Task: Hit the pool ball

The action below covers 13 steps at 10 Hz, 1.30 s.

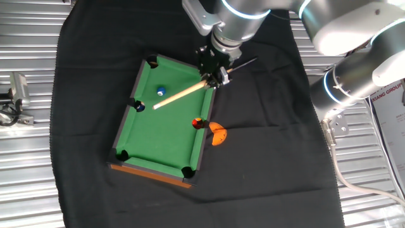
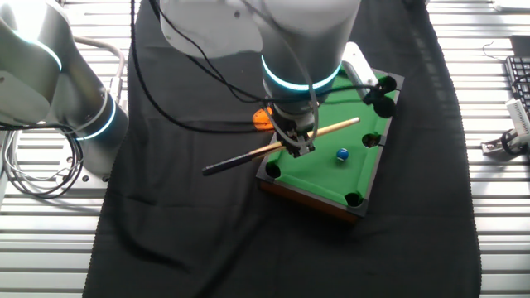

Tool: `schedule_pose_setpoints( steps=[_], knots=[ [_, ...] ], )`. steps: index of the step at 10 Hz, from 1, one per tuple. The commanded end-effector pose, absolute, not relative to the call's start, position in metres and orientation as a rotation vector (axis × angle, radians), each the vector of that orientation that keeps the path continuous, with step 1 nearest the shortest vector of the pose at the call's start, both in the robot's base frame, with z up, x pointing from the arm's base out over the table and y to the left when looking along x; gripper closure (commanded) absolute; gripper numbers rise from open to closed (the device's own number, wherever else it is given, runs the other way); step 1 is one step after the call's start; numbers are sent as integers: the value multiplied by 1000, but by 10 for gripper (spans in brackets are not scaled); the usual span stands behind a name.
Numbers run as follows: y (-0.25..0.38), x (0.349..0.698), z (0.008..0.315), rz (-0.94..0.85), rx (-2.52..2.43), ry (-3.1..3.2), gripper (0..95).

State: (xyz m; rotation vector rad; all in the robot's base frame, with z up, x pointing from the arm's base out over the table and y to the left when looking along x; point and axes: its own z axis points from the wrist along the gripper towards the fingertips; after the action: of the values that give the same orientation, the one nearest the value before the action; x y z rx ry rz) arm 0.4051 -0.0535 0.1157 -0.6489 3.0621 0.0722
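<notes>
One fixed view: my hand [image 1: 214, 74] clamped on cue [image 1: 180, 95] over far right rail of toy pool table [image 1: 190, 130]. Cue tip just past and to one side of pool ball [image 1: 161, 91], on felt toward far left. Strike not yet landed.

Other fixed view: cue tip aims past pool ball [image 2: 342, 154] at mid-felt; no contact visible. Push left to do.

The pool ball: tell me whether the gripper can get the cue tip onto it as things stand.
Probably yes. The gripper holds the cue over the green felt, its tip close to the pool ball, with bare felt between. The navy ball sits off to the side.
</notes>
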Motion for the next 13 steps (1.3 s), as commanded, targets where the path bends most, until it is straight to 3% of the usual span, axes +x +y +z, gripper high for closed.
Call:
schedule_pose_setpoints(
  steps=[1, 13],
  knots=[
    [-56, 404, 119, 74, -659, 3061, 950],
    [-67, 418, 118, 6, -674, 3064, 950]
  ],
)
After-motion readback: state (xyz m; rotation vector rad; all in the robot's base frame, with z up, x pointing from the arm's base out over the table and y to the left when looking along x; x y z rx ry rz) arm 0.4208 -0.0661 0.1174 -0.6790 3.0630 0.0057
